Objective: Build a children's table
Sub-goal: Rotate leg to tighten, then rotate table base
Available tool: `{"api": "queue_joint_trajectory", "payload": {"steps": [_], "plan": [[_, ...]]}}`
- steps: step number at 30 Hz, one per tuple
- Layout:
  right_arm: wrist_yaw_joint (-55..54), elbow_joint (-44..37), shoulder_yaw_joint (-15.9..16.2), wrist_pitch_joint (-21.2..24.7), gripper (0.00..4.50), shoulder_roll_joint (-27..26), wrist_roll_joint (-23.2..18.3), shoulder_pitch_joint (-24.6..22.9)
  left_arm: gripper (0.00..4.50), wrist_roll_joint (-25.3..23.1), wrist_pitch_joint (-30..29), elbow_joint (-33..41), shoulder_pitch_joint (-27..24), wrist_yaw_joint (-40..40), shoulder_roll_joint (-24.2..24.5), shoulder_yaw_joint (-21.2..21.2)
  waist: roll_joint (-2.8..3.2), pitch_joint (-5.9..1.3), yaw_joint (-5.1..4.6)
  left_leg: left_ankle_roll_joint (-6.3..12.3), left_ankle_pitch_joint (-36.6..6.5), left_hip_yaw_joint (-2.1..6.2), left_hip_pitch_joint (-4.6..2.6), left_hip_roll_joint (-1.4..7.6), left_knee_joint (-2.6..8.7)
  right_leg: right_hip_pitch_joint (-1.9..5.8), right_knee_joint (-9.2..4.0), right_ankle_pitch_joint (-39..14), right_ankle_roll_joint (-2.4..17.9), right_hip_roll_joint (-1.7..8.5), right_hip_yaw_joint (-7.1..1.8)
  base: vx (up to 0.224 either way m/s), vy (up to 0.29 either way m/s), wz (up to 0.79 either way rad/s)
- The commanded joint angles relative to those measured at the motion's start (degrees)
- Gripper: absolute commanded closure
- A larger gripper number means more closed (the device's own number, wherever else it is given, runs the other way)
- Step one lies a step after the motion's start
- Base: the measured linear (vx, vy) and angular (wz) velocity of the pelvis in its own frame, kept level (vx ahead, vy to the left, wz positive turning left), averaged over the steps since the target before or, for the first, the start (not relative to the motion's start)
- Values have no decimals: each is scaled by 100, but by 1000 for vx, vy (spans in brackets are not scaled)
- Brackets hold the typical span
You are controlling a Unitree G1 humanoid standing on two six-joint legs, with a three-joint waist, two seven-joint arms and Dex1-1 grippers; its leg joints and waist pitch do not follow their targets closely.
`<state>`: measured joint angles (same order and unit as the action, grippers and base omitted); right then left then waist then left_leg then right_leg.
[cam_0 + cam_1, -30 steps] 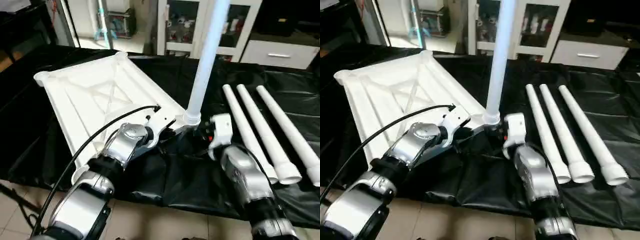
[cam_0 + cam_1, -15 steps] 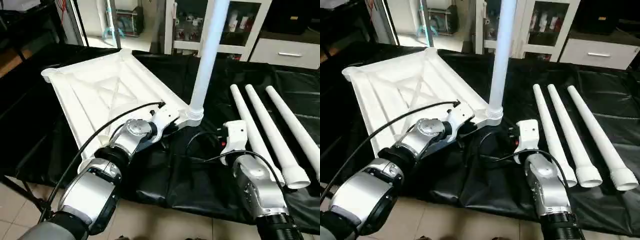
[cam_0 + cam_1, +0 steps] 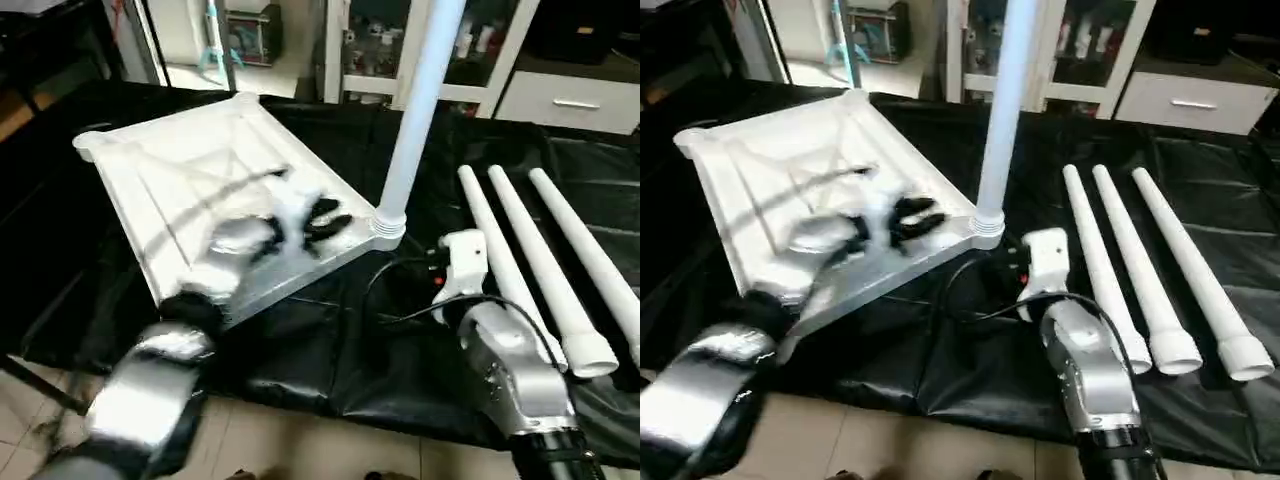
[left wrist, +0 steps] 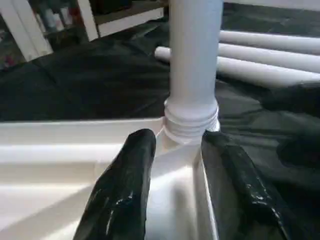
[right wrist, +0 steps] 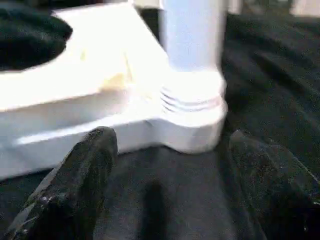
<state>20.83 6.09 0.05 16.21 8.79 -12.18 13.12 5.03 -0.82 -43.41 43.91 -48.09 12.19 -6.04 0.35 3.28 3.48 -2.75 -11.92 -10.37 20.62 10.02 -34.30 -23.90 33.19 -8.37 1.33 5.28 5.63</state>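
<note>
While the table top [image 3: 190,190] lies underside up on the black sheet [image 3: 330,350], one leg [image 3: 415,110] stands upright in its near corner socket [image 3: 388,228]. My left gripper [image 4: 175,165] hovers spread over the top beside that socket; my right gripper [image 5: 170,165] gapes wide, gripping nothing. Three spare legs [image 3: 530,260] lie to my right.
</note>
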Motion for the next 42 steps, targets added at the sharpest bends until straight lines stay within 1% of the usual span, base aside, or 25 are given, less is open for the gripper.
{"api": "queue_joint_trajectory", "payload": {"steps": [1, 4, 5, 6, 7, 8, 10, 15, 17, 18, 21, 24, 26, 27, 28, 29, 30, 31, 32, 33, 34, 38, 39, 40, 42], "plan": [[430, -393, 79, 224, 61, 193, -280, -100, 232, 284, -742, 1233, -553, -882, 504, -206, -63, -412, 26, 611, -552, 88, -53, 368, 424, 349, -221, -891, 1426, 412, -324, 0, 0, 0], [663, -564, 109, 310, 61, 321, -399, -160, 220, 433, -1216, 2037, -1017, -1437, 992, -433, -37, -391, -3, 443, -669, 78, -78, 382, 453, 311, -199, -988, 1339, 381, -342, 0, 0, 0], [881, -710, 107, 373, 61, 478, -477, -233, 211, 535, -1648, 2731, -1447, -1873, 1529, -648, -26, -367, -1, 367, -818, 56, -89, 356, 461, 282, -258, -1167, 1292, 363, -353, 0, 0, 0], [881, -710, 107, 373, 61, 478, -477, -233, 211, 535, -1648, 2731, -1447, -1873, 1529, -648, -26, -366, 12, 274, -869, 83, -63, 377, 494, 324, -237, -1223, 1251, 390, -367, 0, 0, 0], [1019, -828, 68, 452, 61, 590, -541, -305, 191, 530, -1926, 3091, -1671, -2004, 1815, -727, -84, -347, 14, 187, -1039, 71, -96, 361, 499, 301, -253, -1453, 1181, 374, -365, 0, 0, 0], [1106, -885, 63, 510, 61, 661, -584, -343, 185, 471, -2025, 3197, -1730, -2027, 1909, -754, -83, -344, 25, 158, -1083, 75, -89, 363, 509, 307, -266, -1560, 1144, 382, -371, 0, 0, 0], [1263, -978, 92, 576, 61, 773, -640, -404, 176, 329, -2156, 3348, -1824, -2054, 2042, -817, -53, -311, 46, 31, -1344, 52, -156, 352, 512, 237, -339, -1873, 1046, 368, -381, 0, 0, 0], [1539, -1225, 192, 703, 61, 984, -732, -552, 137, -361, -2187, 2993, -1736, -1373, 1922, -987, -81, -309, 40, -113, -1546, 96, -110, 331, 538, 297, -379, -2197, 743, 385, -398, 0, 0, 0], [1517, -1292, 172, 744, 61, 992, -752, -610, 122, -638, -2233, 2627, -1520, -720, 1737, -1041, -114, -297, 57, -93, -1623, 83, -148, 320, 524, 262, -432, -2456, 698, 386, -398, 0, 0, 0], [1481, -1311, 159, 759, 61, 980, -751, -631, 111, -715, -2276, 2521, -1440, -507, 1680, -1081, -90, -308, 73, -98, -1654, 81, -172, 313, 506, 247, -438, -2529, 684, 391, -401, 0, 0, 0], [1446, -1350, 161, 785, 61, 973, -755, -660, 101, -796, -2406, 2383, -1308, -250, 1566, -1124, -120, -309, 48, -71, -1572, 129, -76, 304, 527, 310, -464, -2781, 486, 400, -364, 0, 0, 0], [1442, -1390, 167, 790, 61, 972, -729, -698, 65, -927, -2442, 2043, -1048, 101, 1295, -1133, -127, -317, 7, -30, -1591, 137, -83, 288, 505, 291, -520, -3061, 370, 408, -347, 0, 0, 0], [1434, -1398, 163, 790, 61, 978, -720, -704, 59, -953, -2398, 1989, -1010, 136, 1246, -1135, -121, -332, 27, -1, -1524, 129, -115, 299, 494, 263, -517, -2893, 434, 404, -350, 0, 0, 0], [1380, -1437, 120, 793, 61, 993, -712, -739, 56, -966, -2071, 1701, -795, 364, 920, -1103, -38, -332, 11, -8, -1492, 134, -92, 302, 504, 276, -516, -2637, 506, 377, -348, 0, 0, 0], [1355, -1453, 101, 798, 61, 996, -716, -751, 33, -889, -1926, 1627, -716, 431, 758, -1046, -58, -325, 1, 9, -1492, 126, -69, 288, 499, 289, -519, -2563, 513, 364, -339, 0, 0, 0], [1336, -1471, 83, 806, 61, 998, -725, -763, 24, -758, -1866, 1594, -640, 503, 577, -949, -67, -360, 51, 0, -1520, 117, -139, 303, 477, 260, -504, -2395, 593, 376, -345, 0, 0, 0], [1323, -1505, 75, 822, 61, 1004, -742, -783, 24, -583, -1993, 1705, -574, 588, 424, -834, -82, -370, 70, 21, -1421, 99, -128, 307, 459, 278, -456, -2117, 762, 390, -360, 0, 0, 0], [1321, -1515, 75, 827, 61, 1006, -746, -788, 21, -534, -2049, 1750, -560, 606, 389, -801, -80, -377, 95, 64, -1253, 120, -62, 324, 475, 330, -410, -1866, 876, 401, -359, 0, 0, 0], [1318, -1536, 73, 830, 61, 1011, -754, -804, 10, -414, -2148, 1939, -562, 571, 369, -726, -19, -390, 107, 66, -1163, 134, -52, 328, 473, 342, -371, -1693, 910, 394, -356, 0, 0, 0], [1314, -1566, 75, 836, 61, 1014, -763, -829, 10, -292, -2267, 2165, -583, 517, 385, -630, -70, -407, 103, 126, -945, 118, -28, 326, 458, 373, -311, -1213, 1036, 386, -356, 0, 0, 0], [1314, -1572, 76, 836, 61, 1014, -763, -835, 10, -257, -2292, 2216, -593, 495, 394, -604, -70, -407, 103, 126, -945, 118, -28, 326, 458, 373, -311, -1213, 1036, 386, -356, 0, 0, 0], [1416, -1669, 130, 886, 61, 1070, -822, -925, 10, 674, -3167, 3598, -1106, -579, 1013, -120, -62, -440, 76, 356, -322, 89, -35, 303, 396, 390, -167, -347, 1419, 365, -362, 41, -7, 0], [1522, -1726, 170, 938, 61, 1124, -885, -940, 10, 725, -3363, 3986, -1377, -976, 1520, -160, -63, -413, 39, 460, -277, 77, -12, 291, 396, 385, -151, -294, 1465, 351, -368, 0, 0, 0], [1522, -1726, 170, 938, 61, 1124, -885, -940, 10, 725, -3363, 3986, -1377, -976, 1520, -160, -63, -413, 39, 460, -277, 77, -12, 291, 396, 385, -151, -294, 1465, 351, -368, 0, 0, 0], [1685, -1829, 228, 1008, 61, 1213, -973, -973, 10, 537, -3349, 4196, -1674, -1222, 2129, -261, -50, -389, 19, 459, -518, 66, -58, 295, 396, 361, -179, -677, 1361, 337, -384, 0, 0, 0]]}}
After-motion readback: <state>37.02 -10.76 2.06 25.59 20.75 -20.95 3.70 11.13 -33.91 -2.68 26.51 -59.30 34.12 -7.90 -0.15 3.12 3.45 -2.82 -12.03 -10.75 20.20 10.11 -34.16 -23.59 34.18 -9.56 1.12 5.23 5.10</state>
